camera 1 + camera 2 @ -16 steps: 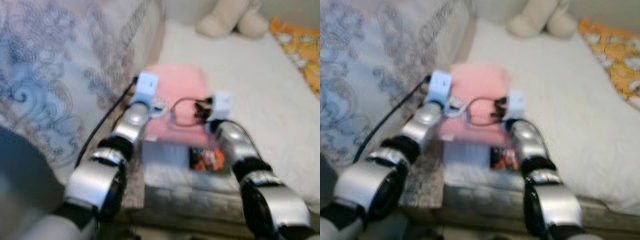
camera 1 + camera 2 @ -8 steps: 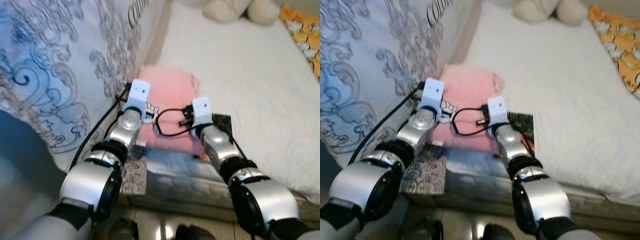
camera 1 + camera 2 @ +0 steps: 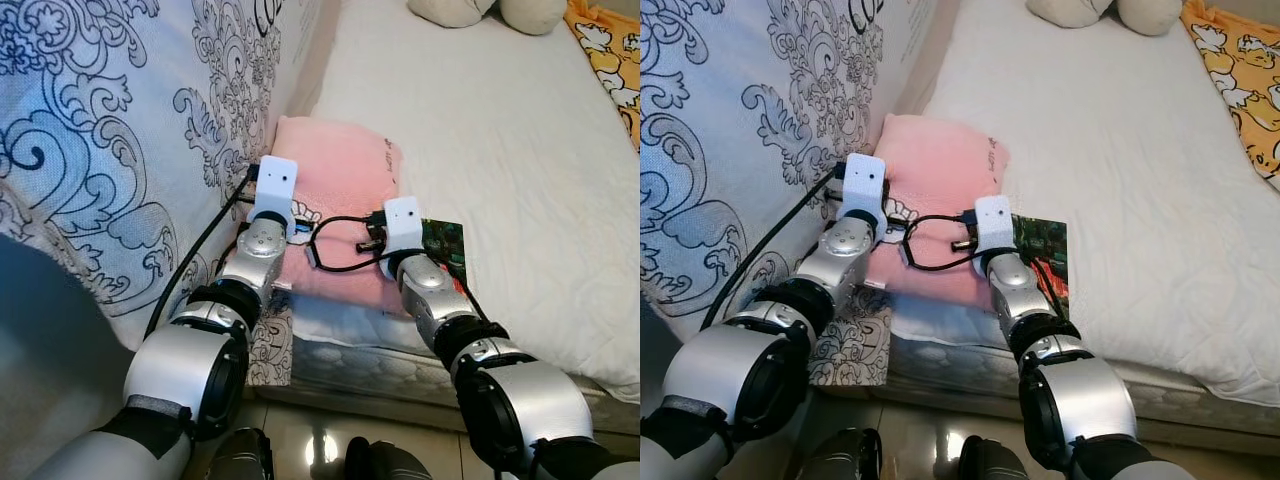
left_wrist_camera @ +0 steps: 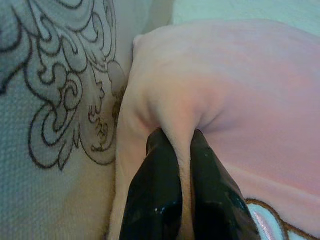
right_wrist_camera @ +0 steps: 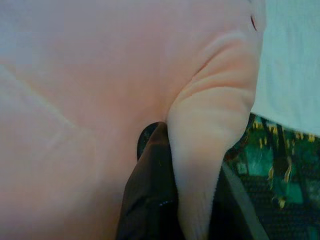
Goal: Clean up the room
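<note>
— Now, what of the thing to tidy?
— Pink pillow (image 3: pixel 340 190), soft and plush, lying at the near edge of the white bed (image 3: pixel 500 130), pressed against a patterned quilt (image 3: pixel 110 130) on its left.
— And the pincers?
— Left pincer (image 4: pixel 178 140) clamped on a pinched fold at the pillow's left side; right pincer (image 5: pixel 172 150) nipping a fold at its right edge. Beside that, dark green printed packet (image 3: pixel 447 245), flat on the bed.
</note>
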`<state>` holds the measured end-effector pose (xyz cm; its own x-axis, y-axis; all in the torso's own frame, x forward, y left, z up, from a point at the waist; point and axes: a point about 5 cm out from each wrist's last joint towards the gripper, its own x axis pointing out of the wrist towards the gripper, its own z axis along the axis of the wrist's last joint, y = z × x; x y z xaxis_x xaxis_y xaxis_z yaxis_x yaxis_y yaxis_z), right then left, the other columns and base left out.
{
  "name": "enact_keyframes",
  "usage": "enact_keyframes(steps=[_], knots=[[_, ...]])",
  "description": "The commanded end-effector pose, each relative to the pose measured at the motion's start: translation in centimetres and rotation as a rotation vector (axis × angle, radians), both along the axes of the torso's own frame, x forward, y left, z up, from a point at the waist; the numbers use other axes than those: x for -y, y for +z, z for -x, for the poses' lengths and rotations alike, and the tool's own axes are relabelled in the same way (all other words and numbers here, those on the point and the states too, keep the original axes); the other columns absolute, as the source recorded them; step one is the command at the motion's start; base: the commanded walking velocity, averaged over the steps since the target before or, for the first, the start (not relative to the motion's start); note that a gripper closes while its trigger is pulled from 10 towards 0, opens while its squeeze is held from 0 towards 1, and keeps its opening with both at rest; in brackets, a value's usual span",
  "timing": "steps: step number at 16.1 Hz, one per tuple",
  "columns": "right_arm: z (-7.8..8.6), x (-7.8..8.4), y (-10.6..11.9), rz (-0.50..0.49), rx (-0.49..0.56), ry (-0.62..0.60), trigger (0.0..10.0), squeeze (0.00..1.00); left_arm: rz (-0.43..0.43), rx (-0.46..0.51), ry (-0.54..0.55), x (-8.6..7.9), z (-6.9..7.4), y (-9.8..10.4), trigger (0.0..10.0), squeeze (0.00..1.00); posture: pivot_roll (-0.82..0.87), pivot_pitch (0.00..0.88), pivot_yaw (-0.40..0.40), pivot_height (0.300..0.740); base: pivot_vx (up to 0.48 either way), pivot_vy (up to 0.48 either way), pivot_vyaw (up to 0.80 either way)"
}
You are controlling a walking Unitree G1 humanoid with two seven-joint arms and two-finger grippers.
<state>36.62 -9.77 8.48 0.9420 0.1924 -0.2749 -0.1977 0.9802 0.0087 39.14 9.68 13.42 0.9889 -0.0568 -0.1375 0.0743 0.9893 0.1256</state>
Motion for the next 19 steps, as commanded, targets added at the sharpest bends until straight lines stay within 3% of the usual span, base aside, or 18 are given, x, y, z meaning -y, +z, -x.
enact_keyframes(steps=[1,2,3,6,8,11,13,14,15,19], knots=[[1.2,1.0,-2.3,-0.022,-0.115,-0.054,10.0,0.88,0.057,-0.062,0.048,-0.7,0.5,-1.4,10.0,0.18,0.11,0.211,-0.064,0.74,0.0,0.0,0.0],[1.4,1.1,-2.8,-0.039,-0.143,-0.071,10.0,1.0,0.106,-0.097,0.056,-0.4,0.9,-2.3,10.0,0.91,0.11,0.196,-0.065,0.74,0.0,0.0,0.0],[1.6,1.2,-3.0,-0.046,-0.153,-0.079,10.0,1.0,0.136,-0.114,0.062,-0.3,1.1,-2.7,10.0,1.0,0.11,0.188,-0.065,0.74,0.0,0.0,0.0],[1.1,1.1,-2.3,0.003,-0.108,-0.061,10.0,1.0,0.117,-0.081,0.039,0.0,1.1,-2.3,10.0,1.0,0.11,0.123,-0.059,0.74,0.0,0.0,0.0],[0.3,1.5,-0.7,0.051,-0.007,-0.082,10.0,1.0,0.031,0.099,-0.049,0.4,0.4,0.3,10.0,1.0,0.11,0.041,-0.047,0.74,0.0,0.0,0.0],[0.2,2.6,0.0,0.035,0.083,-0.131,10.0,1.0,0.026,0.235,-0.062,-1.4,0.3,2.4,10.0,1.0,0.11,0.0,-0.04,0.74,0.0,0.0,0.0],[0.2,3.1,0.0,0.031,0.094,-0.14,10.0,1.0,0.023,0.228,-0.103,-0.8,0.5,2.1,10.0,1.0,0.1,0.0,-0.041,0.74,0.0,0.0,0.0],[0.6,3.9,-0.7,0.014,0.065,-0.164,10.0,1.0,0.02,0.171,-0.13,0.1,1.1,0.4,10.0,1.0,0.09,0.0,-0.042,0.74,0.0,0.0,0.0],[0.8,4.1,-1.0,0.002,0.052,-0.175,10.0,1.0,0.024,0.158,-0.129,0.2,1.2,0.1,10.0,1.0,0.09,0.0,-0.042,0.74,0.0,0.0,0.0],[1.7,4.5,-2.1,-0.027,0.048,-0.22,10.0,1.0,-0.085,0.284,-0.191,0.1,1.2,2.1,10.0,1.0,0.09,0.0,-0.027,0.74,0.0,0.0,0.0]])
